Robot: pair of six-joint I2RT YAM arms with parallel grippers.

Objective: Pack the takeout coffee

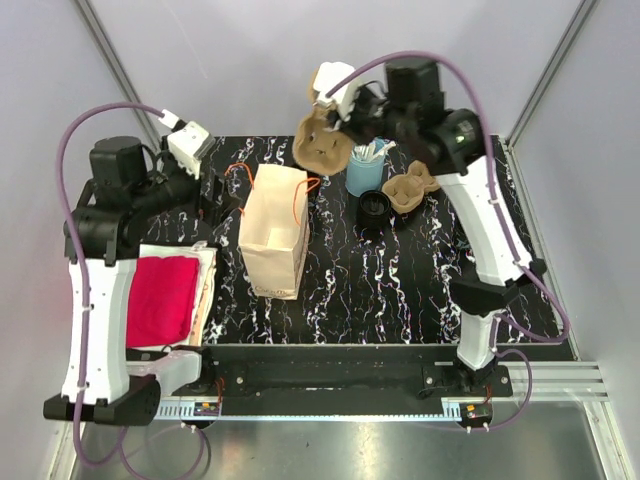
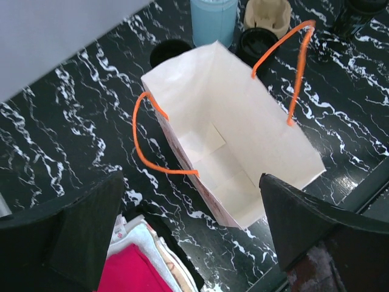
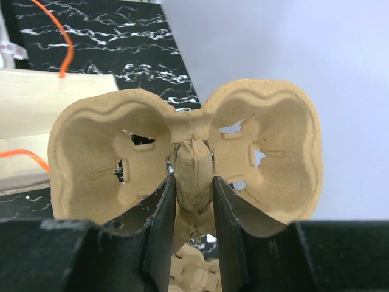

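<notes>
The takeout coffee [image 1: 374, 208], a small black cup with a black lid, stands right of the open paper bag [image 1: 275, 232]. It also shows in the left wrist view [image 2: 256, 44], beyond the bag [image 2: 243, 140]. My right gripper [image 1: 333, 122] is shut on the centre ridge of a brown pulp cup carrier [image 1: 322, 148] and holds it in the air beyond the bag's far right corner. In the right wrist view the gripper [image 3: 193, 182] pinches the carrier [image 3: 261, 152]. My left gripper [image 1: 212, 185] is open and empty left of the bag, above the mat [image 2: 191, 179].
A light-blue cup of straws [image 1: 362, 172] and a stack of pulp carriers [image 1: 410, 188] stand near the coffee. A lidless black cup [image 2: 170, 52] stands by the bag's far corner. A red cloth on folded towels [image 1: 160, 298] lies at the left edge.
</notes>
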